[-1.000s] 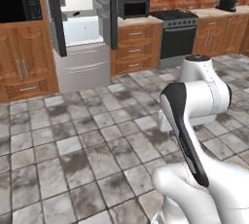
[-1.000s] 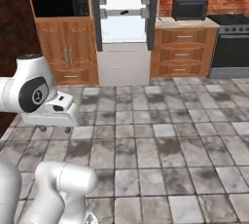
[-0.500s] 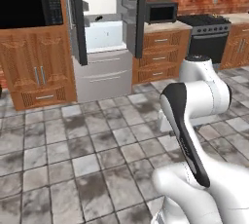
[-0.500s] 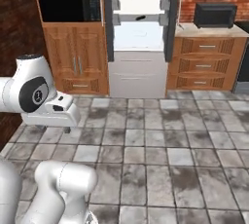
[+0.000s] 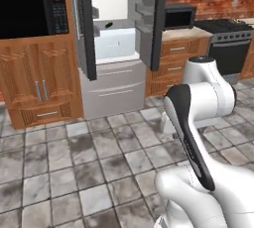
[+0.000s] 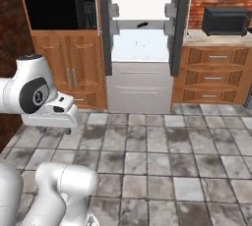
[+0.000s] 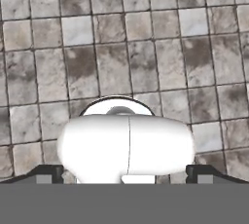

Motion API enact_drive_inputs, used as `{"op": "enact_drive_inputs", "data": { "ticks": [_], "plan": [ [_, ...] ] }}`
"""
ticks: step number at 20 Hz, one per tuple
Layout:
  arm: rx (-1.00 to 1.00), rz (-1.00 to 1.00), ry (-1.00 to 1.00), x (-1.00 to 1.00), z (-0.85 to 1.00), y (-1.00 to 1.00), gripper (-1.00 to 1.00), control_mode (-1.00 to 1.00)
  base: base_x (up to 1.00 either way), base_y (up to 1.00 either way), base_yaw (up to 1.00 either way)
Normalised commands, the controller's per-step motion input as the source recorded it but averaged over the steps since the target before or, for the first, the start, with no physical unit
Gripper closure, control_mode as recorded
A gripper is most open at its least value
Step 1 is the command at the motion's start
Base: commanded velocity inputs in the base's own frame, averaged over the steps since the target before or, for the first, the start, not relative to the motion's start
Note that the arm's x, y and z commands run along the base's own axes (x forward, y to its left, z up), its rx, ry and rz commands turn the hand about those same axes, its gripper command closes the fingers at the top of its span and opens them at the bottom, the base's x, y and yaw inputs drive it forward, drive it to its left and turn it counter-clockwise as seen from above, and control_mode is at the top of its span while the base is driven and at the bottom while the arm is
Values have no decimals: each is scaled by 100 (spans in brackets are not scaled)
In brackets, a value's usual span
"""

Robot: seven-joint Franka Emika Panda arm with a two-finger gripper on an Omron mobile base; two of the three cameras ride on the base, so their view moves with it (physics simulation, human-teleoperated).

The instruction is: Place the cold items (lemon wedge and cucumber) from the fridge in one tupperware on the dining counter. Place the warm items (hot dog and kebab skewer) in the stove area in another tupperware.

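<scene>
The fridge (image 6: 142, 43) stands open at the far wall, between wooden cabinets. A small dark item, judged to be the cucumber (image 6: 142, 24), lies on the lowest shelf; too small to confirm. The gripper (image 7: 124, 172) points down at the floor tiles, fingers (image 7: 48, 172) fully spread and empty. The cucumber is likely light, stiff and glossy-slick; grasp across its middle.
</scene>
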Motion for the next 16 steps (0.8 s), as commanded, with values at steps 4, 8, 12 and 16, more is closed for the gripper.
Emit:
{"op": "enact_drive_inputs", "data": {
  "ticks": [4,8,12,16],
  "plan": [
    [0,0,0,0,0,0,-100,100,100,-58,10],
    [0,0,0,0,0,0,-100,100,100,-75,18],
    [0,0,0,0,0,0,-100,100,100,-66,18],
    [0,0,0,0,0,0,-100,100,100,-38,18]
  ]
}}
